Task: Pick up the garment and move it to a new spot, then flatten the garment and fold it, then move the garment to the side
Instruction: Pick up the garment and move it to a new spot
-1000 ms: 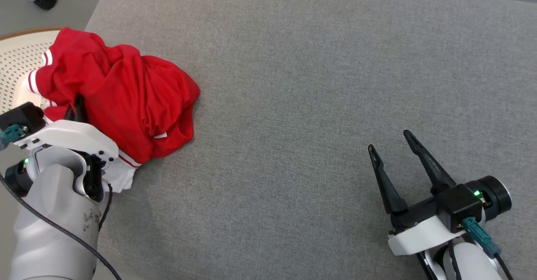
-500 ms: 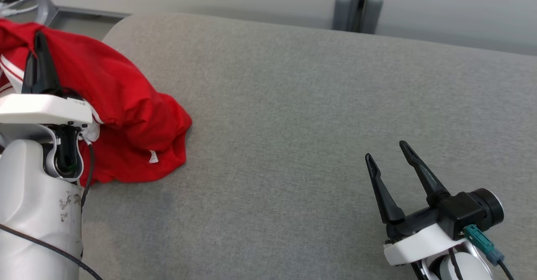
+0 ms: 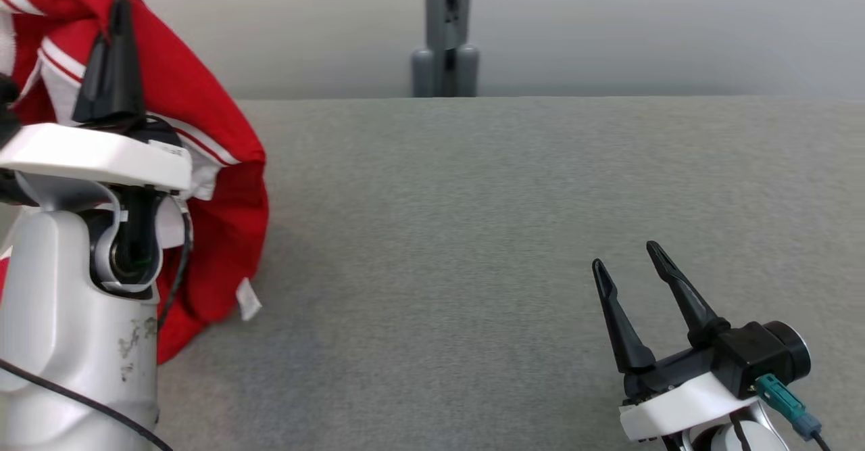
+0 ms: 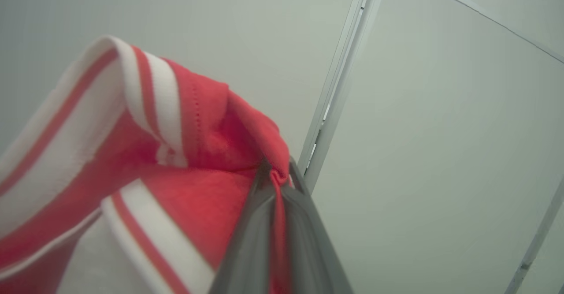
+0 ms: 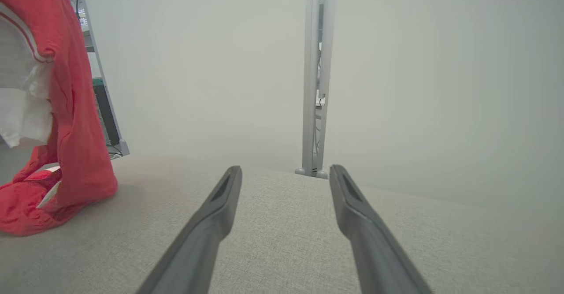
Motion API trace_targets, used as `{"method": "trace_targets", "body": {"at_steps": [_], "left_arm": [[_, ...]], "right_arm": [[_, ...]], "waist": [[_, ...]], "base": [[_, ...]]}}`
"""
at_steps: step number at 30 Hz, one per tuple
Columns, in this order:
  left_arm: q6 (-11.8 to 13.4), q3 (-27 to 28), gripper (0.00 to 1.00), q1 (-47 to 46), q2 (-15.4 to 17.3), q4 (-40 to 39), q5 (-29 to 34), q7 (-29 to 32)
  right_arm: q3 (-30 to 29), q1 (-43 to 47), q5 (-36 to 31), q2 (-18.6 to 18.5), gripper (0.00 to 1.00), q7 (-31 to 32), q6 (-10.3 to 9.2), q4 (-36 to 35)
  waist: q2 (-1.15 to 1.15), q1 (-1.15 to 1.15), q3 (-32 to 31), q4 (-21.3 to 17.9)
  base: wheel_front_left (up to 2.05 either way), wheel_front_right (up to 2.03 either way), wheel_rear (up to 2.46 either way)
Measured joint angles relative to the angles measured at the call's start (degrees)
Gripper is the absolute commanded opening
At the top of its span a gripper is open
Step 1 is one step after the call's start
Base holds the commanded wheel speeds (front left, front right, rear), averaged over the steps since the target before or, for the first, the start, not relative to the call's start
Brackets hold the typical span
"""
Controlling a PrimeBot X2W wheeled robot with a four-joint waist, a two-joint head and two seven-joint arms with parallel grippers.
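The garment (image 3: 223, 201) is red with white striped trim and hangs from my left gripper (image 3: 120, 5) at the head view's upper left. Its lower end still rests on the grey cushioned surface (image 3: 507, 234). The left wrist view shows the two fingers pinched together on a red fold of the garment (image 4: 207, 153). In the right wrist view the garment (image 5: 75, 144) hangs at the far left, its bottom bunched on the surface. My right gripper (image 3: 628, 262) stands open and empty at the lower right, well away from the cloth; its fingers (image 5: 211, 219) are spread apart.
A grey metal post (image 3: 445, 32) stands behind the far edge of the surface against a pale wall. A shelf frame (image 5: 103, 104) stands behind the hanging cloth in the right wrist view. The wide grey surface stretches between the two arms.
My left gripper has risen, lifting the garment off its heap until it hangs. The head camera has tilted up, so the far edge and wall now show. The right gripper has stayed open.
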Motion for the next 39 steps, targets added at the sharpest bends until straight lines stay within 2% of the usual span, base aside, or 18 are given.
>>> {"method": "trace_targets", "body": {"at_steps": [8,9,16,22,26,29,39], "left_arm": [[0.5,-3.8,0.00,0.8,-1.9,-4.9,0.0,3.1],[0.5,-3.8,0.00,0.8,-1.9,-4.9,0.0,3.1],[-0.1,-5.9,0.00,0.1,-2.4,-6.3,-1.5,4.3],[0.0,-8.6,0.00,-0.5,-2.5,-5.5,0.7,4.4],[0.2,-11.6,0.00,-0.7,-2.5,-3.5,3.4,4.6],[0.7,-16.3,0.00,0.3,-1.8,-0.2,9.0,4.5],[1.0,-24.8,0.00,0.1,-1.1,12.9,17.6,2.0]], "right_arm": [[0.4,0.2,0.8,0.0,1.00,0.0,0.00,-0.4],[0.4,0.2,0.8,0.0,1.00,0.0,0.00,-0.4],[0.4,0.1,1.4,0.0,1.00,0.0,0.00,-0.8],[0.7,-0.1,2.1,0.0,1.00,0.0,0.00,-1.3],[0.9,-0.2,2.7,0.0,1.00,0.0,0.00,-1.8],[1.0,-0.3,3.5,0.0,1.00,0.0,0.00,-2.6],[1.5,-2.9,5.8,0.0,1.00,0.0,0.00,-5.3]], "waist": [[0.00,0.00,-1.1,-8.4],[0.00,0.00,-1.1,-8.4],[0.00,0.00,-1.1,-16.0],[0.00,0.00,-0.3,-22.2],[0.00,0.00,0.7,-25.7],[0.00,0.00,2.6,-28.0],[0.00,0.00,9.8,-30.3]], "base": [[0.00,0.00,0.00],[0.00,0.00,0.00],[0.00,0.00,0.00],[0.00,0.00,0.00],[0.00,0.00,0.00],[0.00,0.00,0.00],[0.00,0.00,0.00]]}}
